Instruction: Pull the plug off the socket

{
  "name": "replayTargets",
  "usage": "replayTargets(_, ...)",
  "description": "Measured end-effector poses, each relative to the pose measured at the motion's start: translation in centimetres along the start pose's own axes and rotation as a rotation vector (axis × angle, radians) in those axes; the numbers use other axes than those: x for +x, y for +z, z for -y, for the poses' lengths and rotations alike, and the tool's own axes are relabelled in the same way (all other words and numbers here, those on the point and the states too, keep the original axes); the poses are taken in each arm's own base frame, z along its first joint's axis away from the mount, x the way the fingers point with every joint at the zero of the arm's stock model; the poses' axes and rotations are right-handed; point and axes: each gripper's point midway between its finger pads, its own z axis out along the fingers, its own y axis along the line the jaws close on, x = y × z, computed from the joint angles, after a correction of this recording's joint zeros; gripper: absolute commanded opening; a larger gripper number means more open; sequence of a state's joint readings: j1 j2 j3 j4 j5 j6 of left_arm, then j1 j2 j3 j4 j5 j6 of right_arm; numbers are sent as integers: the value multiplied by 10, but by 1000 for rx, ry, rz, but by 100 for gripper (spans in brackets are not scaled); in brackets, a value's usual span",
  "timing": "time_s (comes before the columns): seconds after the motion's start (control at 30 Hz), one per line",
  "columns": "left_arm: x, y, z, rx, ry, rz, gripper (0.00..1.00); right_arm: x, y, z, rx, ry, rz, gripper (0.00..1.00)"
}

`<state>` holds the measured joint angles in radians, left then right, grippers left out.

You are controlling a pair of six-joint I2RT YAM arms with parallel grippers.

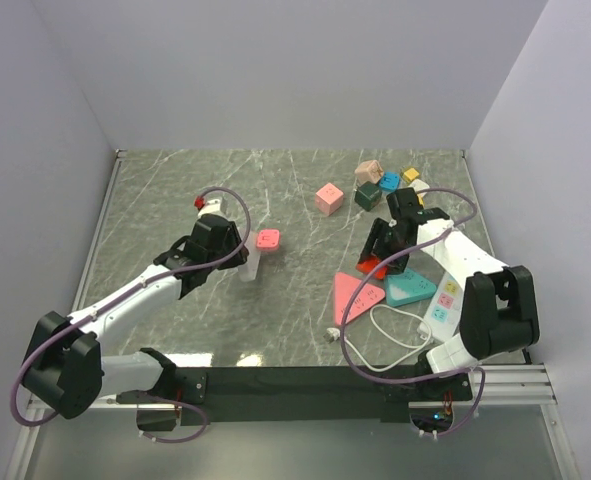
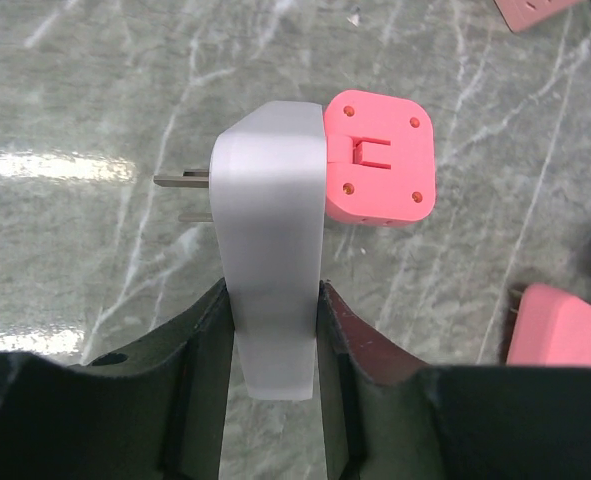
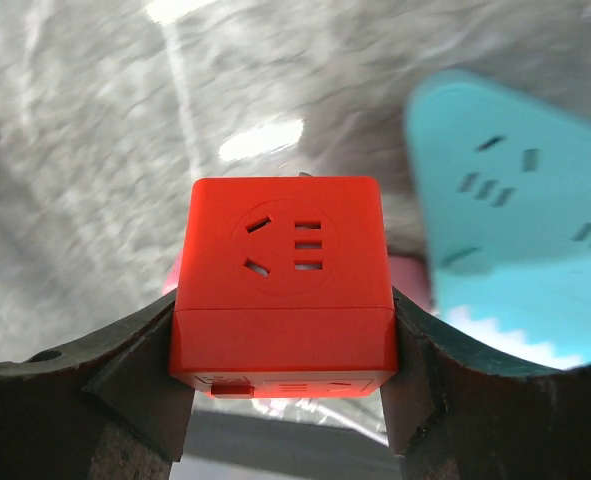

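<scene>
1. Left claw (image 2: pixel 272 335): pinching a white plug (image 2: pixel 272 250) by its flat sides, one finger (image 2: pixel 200 345) on each side. The plug's near end sticks out between them toward the camera.
2. The plug's two metal prongs (image 2: pixel 183 197) point left. They are bare and sit in nothing, with the grey marbled tabletop (image 2: pixel 75 80) behind them.
3. A pink cube socket (image 2: pixel 380 157) is joined to the plug's far right corner, on the side away from the prongs. Its visible face has four small holes and a square notch.
4. Right claw (image 3: pixel 283 340): pinching a red cube socket (image 3: pixel 283 270) by two opposite faces. The face with the round outlet pattern is turned to the camera.
5. Past the red cube, to its right, is a teal triangular strip (image 3: pixel 515 190), blurred.
6. Top view: the two claws are well apart, left at mid-tabletop, right to the right of centre.
7. A pink triangular strip (image 1: pixel 358 293) lies just beside the right claw, and a white cable (image 1: pixel 400 335) loops nearer the arm bases.
8. A cluster of small cubes (image 1: pixel 368 171) sits at the far right.
</scene>
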<state>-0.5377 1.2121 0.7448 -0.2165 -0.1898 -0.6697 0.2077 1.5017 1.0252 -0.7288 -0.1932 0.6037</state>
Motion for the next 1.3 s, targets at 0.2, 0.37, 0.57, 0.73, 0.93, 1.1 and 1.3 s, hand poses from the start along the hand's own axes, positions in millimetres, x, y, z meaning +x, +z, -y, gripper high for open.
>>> replayTargets(0.2,9,-4,8,55,26,-50,0,-8,13,12,68,20,31,21)
replayTargets(0.37,15,-6,13,90,41,-79,1,-5,19,13,70,36,16,87)
replayTargets(0.57,22,-9,12,109,52,-95,1,-13,-7,-6,-2,40,55,95)
replayTargets(0.73,32,-6,9,122,50,-113,0,-46,-50,-53,-164,28,175,96)
replayTargets(0.93,48,0,21,215,-47,-124,0,-39,-56,-122,-308,-78,133,96)
replayTargets(1.1,63,8,35,313,-210,-141,0,-8,-22,-160,-333,-145,20,92)
replayTargets(1.3,67,14,41,348,-364,-146,0,11,8,-167,-318,-88,-45,85)
